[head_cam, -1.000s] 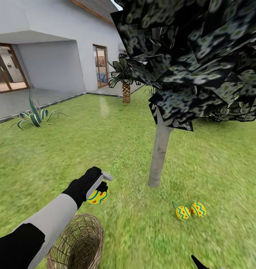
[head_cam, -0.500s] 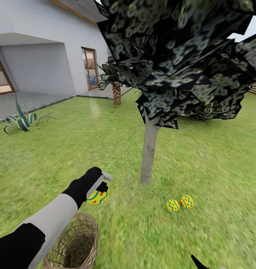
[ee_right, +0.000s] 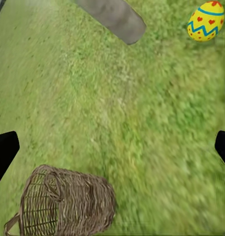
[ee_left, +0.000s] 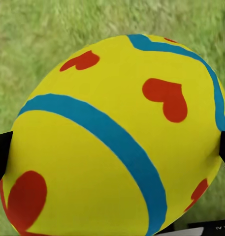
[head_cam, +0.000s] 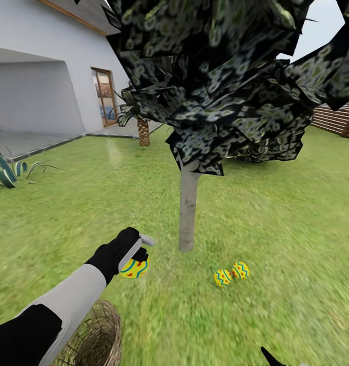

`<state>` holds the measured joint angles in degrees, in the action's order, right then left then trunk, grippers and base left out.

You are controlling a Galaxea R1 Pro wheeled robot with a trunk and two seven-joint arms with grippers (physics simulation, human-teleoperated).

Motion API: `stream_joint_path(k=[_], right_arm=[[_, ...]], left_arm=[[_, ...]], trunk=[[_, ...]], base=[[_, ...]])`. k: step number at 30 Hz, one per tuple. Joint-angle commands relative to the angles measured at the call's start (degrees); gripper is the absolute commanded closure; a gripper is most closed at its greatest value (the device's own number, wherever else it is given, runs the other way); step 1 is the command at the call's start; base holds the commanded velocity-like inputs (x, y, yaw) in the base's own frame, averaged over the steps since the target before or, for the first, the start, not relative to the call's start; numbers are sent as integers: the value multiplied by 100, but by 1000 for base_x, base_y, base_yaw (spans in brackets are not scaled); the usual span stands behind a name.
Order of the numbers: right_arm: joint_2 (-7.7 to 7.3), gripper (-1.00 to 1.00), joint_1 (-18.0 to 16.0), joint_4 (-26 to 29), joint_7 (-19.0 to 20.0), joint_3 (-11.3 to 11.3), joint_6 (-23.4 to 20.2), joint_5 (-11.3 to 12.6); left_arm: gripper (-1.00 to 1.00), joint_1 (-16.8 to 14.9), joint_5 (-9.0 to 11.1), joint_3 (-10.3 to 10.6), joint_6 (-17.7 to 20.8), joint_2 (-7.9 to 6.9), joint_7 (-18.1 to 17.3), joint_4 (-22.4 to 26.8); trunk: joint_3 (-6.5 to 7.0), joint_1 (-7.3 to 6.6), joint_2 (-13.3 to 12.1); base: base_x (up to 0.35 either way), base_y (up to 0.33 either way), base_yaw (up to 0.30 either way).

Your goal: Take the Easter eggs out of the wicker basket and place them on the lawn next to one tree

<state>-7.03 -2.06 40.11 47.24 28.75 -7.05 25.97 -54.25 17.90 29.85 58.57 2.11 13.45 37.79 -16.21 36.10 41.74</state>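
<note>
Landmark: tree [head_cam: 187, 208], pale grey trunk upright on the lawn [head_cam: 276, 213], dark angular crown overhead.

Item 1. Left pincer [head_cam: 139, 252], black, on a grey-and-black arm, out over the grass on the house side of the trunk, near it and clear of the ground. Clamped around one egg [head_cam: 134, 268]; in the left wrist view that held egg [ee_left: 117, 142] sits between the two dark finger edges, yellow with blue bands and red hearts.

Item 2. Two eggs [head_cam: 231, 273] lying on the grass just beside the trunk base, on the fence side, touching or nearly touching each other. One grounded egg [ee_right: 206, 21] appears in the right wrist view, near the trunk's foot [ee_right: 112, 17].

Item 3. Wicker basket [head_cam: 95, 338], tan, on the grass nearer the robot than the trunk, under the left forearm. In the right wrist view the basket [ee_right: 63, 204] lies tilted, with no egg visible inside.

Item 4. Right pincer [ee_right: 112, 147]: two dark fingertips wide apart, nothing between them but grass.

Item 5. Background beyond the tree: white house [head_cam: 42, 76], short palm [head_cam: 142, 129], spiky striped plant [head_cam: 6, 173], brown slatted fence [head_cam: 337, 118].
</note>
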Motion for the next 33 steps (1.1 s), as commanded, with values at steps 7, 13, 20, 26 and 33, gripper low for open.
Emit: stream_joint_path(k=[7,13,20,26,33], right_arm=[[-8,-100,-5,-3,77,3,-60,78],[-26,-100,-5,4,105,5,-92,68],[-26,-100,-5,6,110,6,-73,94],[-23,-100,-5,6,110,3,-85,93],[-26,-100,-5,6,102,8,-76,100]], left_arm=[[100,-6,56,102,-41,0,61,-38],[100,-6,56,116,-55,8,61,-43],[100,-6,54,117,-56,9,61,-52],[100,-6,39,120,-56,9,63,-52],[100,-6,38,139,-56,9,61,-53]], trunk=[[33,2,6],[39,2,6],[39,2,6],[39,2,6],[41,2,6]], base=[[119,-232,-189],[127,-259,-30],[107,-273,-1],[105,-276,0],[114,-289,-3]])
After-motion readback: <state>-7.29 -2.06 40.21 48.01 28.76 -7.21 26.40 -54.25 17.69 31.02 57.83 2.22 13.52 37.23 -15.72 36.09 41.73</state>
